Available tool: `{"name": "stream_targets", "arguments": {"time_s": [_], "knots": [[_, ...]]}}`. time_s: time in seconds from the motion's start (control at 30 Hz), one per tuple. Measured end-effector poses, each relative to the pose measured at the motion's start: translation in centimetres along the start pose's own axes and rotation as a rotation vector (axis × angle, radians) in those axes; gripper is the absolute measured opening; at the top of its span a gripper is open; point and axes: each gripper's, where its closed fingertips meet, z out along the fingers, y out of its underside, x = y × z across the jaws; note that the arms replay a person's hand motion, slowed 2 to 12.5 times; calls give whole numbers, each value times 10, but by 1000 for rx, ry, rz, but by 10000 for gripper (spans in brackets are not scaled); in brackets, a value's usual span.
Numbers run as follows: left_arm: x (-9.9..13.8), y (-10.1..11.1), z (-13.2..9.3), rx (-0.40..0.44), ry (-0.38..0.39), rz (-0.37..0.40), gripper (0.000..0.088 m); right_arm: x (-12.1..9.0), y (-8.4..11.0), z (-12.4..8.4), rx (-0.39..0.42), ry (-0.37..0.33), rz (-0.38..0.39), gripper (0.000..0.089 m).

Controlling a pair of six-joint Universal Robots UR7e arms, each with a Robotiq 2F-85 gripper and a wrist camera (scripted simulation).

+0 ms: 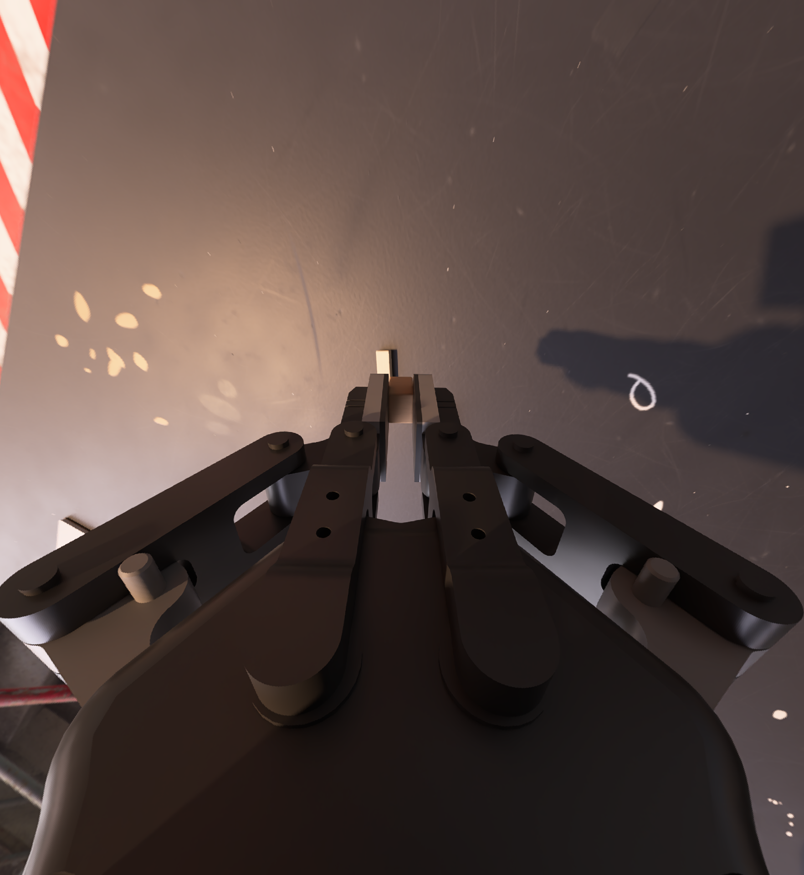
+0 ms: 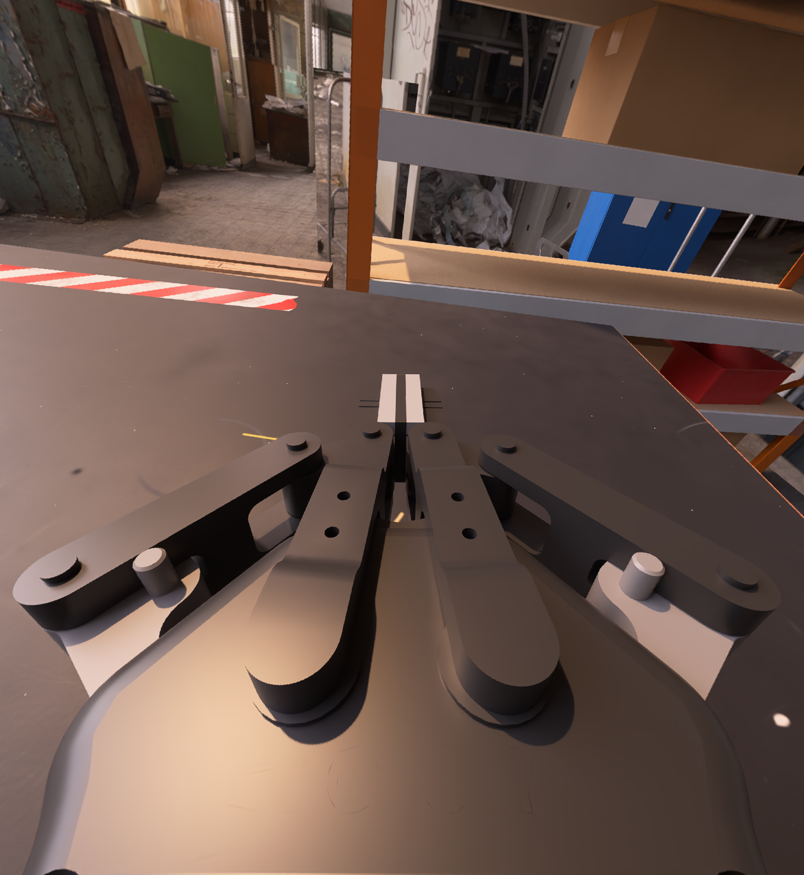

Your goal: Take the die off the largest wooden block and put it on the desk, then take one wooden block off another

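Small block (image 1: 400,398): mostly hidden between the left gripper (image 1: 400,395) fingers; only its top shows.
Pale piece (image 1: 386,361) past the fingertips: too small to tell what it is.
White thing (image 1: 69,531): half hidden behind the gripper's arm.
Striped tape (image 1: 0,189): cut off at the edge.

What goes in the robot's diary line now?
left gripper: shut on wooden block | right gripper: shut, empty | above desk

Dark scuffed desk (image 1: 437,165), lots of fine scratches. Red-and-white striped tape (image 1: 0,189) runs along its left edge, and a small pale block (image 1: 384,362) (can't tell which) sits mid-desk.
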Motion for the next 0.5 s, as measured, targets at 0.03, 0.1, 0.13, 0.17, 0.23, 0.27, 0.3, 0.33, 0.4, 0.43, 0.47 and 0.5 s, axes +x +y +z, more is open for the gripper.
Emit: {"name": "stream_targets", "arguments": {"time_s": [0.03, 0.1, 0.13, 0.17, 0.23, 0.27, 0.3, 0.33, 0.4, 0.43, 0.47, 0.5], "knots": [[1, -4, -6, 18, -11, 6, 89, 0, 0, 0, 1, 0, 1, 0], [4, -14, -17, 54, -31, 20, 90, 0, -1, 0, 2, 1, 4, 0], [6, -19, -22, 74, -41, 29, 89, 0, -2, 0, 1, 1, 6, 0], [8, -24, -28, 94, -51, 37, 90, 0, -2, -1, 1, 2, 7, 0], [13, -35, -38, 137, -73, 54, 89, 0, -2, -1, 1, 2, 10, 0], [15, -41, -44, 159, -83, 62, 89, 0, -2, -1, 2, 2, 11, 0], [18, -48, -49, 183, -92, 71, 90, 0, -3, -1, 3, 1, 12, 0], [21, -54, -54, 208, -99, 81, 89, -1, -4, -1, 5, 1, 12, 0], [31, -68, -63, 256, -107, 102, 89, -1, -5, -2, 7, 0, 13, 0], [36, -75, -67, 282, -110, 112, 89, -1, -5, -2, 7, 0, 14, 0], [41, -82, -71, 307, -112, 122, 89, -1, -5, -2, 8, -1, 14, 0], [47, -90, -75, 334, -113, 130, 89, -2, -6, -2, 9, -2, 15, 0]]}}
